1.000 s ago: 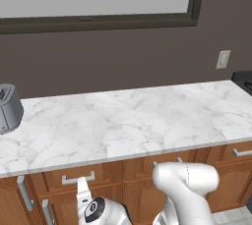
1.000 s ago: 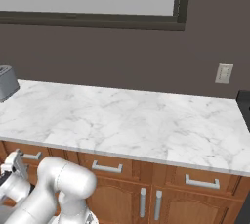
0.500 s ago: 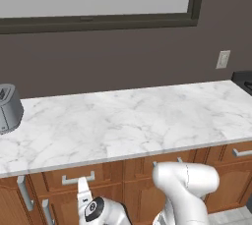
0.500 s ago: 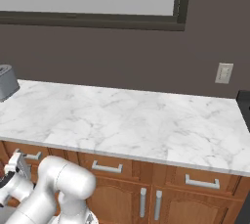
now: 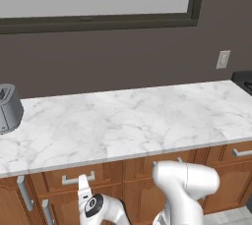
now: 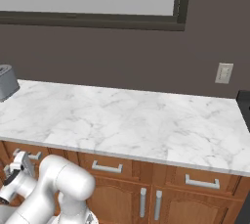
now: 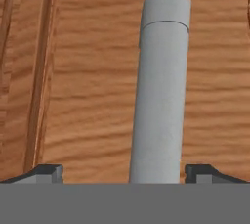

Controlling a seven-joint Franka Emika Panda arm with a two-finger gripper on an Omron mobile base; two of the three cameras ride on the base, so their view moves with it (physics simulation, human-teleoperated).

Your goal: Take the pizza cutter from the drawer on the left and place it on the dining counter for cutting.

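Reaching low under the marble worktop (image 5: 123, 121), toward the left-hand run of brown cabinet fronts, with the gripper (image 7: 124, 171) held close against the drawer (image 7: 88, 96). Pointing squarely at the panelled wood front, so that the silver bar handle (image 7: 161, 96) is running up the middle of the hand view. Keeping the jaws spread, with one dark finger tip (image 7: 46, 171) sitting to each side of the bar and clear of it; not gripping anything at this point. Straddling the bar this way most likely so that a simple close will be catching it across its width, ready for a straight pull outward.

Judging the drawer to be shut, its front looking flush with the neighbouring fronts in the left base view, though the arm's own body is crowding that corner and making this hard to confirm. Taking the pizza cutter to be lying inside, behind that closed front, and so out of reach until the drawer is drawn open. Treating this as the very start of the task: grasp on the handle not yet made, opening, picking and carrying over to the dining counter all to come. Leaving the grey toaster (image 5: 9, 108) at the worktop's left end well out of the way.
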